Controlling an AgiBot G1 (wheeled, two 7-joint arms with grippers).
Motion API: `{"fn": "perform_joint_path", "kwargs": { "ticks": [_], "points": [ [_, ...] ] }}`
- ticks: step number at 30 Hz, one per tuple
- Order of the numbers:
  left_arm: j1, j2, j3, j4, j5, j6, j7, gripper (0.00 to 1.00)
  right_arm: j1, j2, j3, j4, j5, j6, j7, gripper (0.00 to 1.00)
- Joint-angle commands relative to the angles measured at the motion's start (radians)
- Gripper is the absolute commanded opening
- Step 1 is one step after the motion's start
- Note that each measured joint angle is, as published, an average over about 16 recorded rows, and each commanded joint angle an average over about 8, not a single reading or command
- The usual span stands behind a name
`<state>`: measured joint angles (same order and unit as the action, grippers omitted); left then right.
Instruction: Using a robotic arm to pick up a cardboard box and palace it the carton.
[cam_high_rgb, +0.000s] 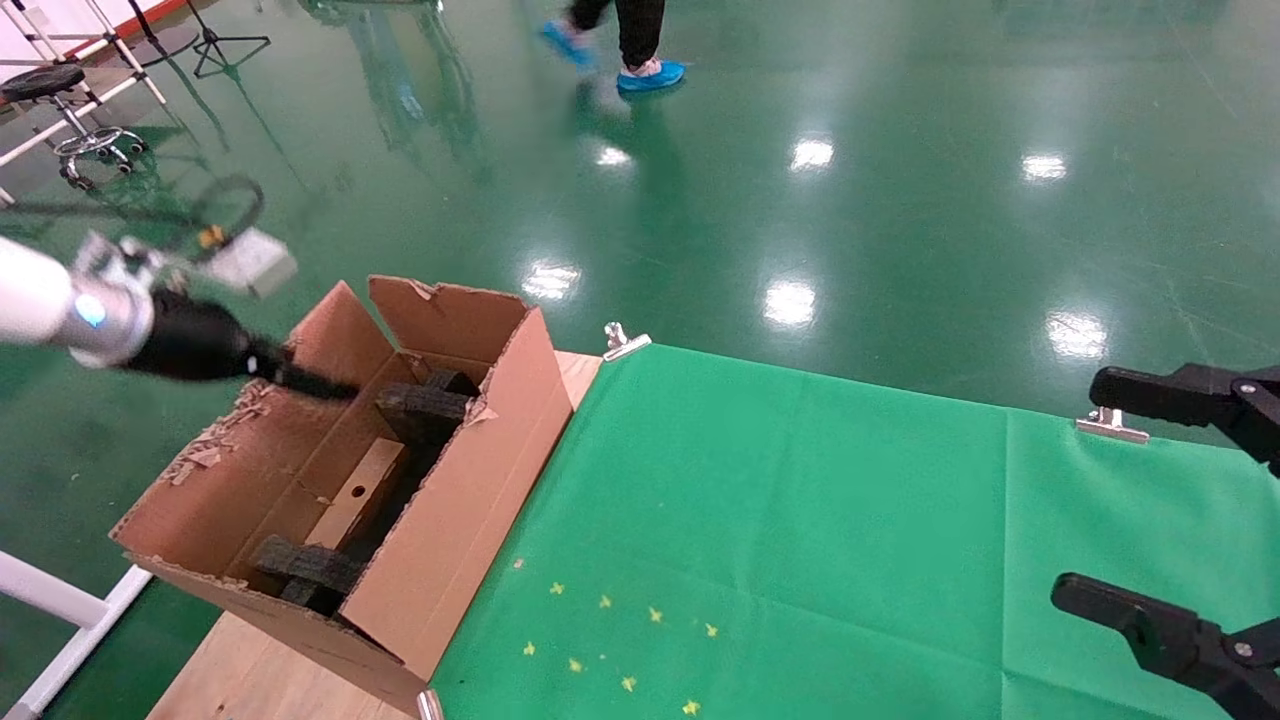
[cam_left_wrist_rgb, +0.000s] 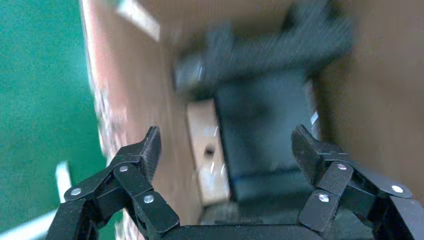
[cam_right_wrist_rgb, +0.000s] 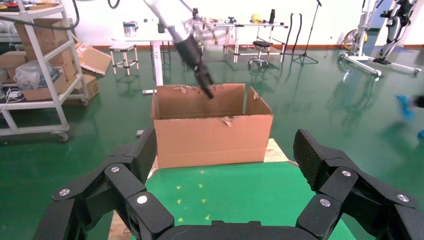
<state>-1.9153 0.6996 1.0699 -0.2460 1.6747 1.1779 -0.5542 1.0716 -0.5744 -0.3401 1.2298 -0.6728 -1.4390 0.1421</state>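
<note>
The robotic arm (cam_high_rgb: 60, 305) reaches in from nine o'clock in the head view, its left gripper (cam_high_rgb: 315, 383) poised over the far end of the carton (cam_high_rgb: 440, 520), just above the left long side there. The left wrist view shows its jaws spread wide with nothing between them, looking down into the carton's interior. The carton stands at about seven o'clock on the wooden table (cam_high_rgb: 260, 680), beside the green cloth (cam_high_rgb: 800, 520), its torn-edged flaps upright. Inside lie black foam blocks (cam_high_rgb: 420, 410) at the far end and more at the near end, and between them a light brown slab (cam_high_rgb: 355, 495) with a small hole; whether this is the cardboard box I cannot tell. The right gripper (cam_high_rgb: 1120, 500) hangs at three to four o'clock over the cloth's edge, jaws wide open and empty, facing the carton in its wrist view
</note>
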Motion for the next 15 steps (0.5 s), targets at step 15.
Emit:
{"fn": "perform_joint_path", "kwargs": {
  "ticks": [15],
  "points": [
    [-0.058, -0.085, -0.034, -0.206, -0.062, 0.097, 0.037, 1.00, 0.000, 0.000, 0.000, 0.000, 0.000, 0.000, 0.000, 1.00]
  ]
}}
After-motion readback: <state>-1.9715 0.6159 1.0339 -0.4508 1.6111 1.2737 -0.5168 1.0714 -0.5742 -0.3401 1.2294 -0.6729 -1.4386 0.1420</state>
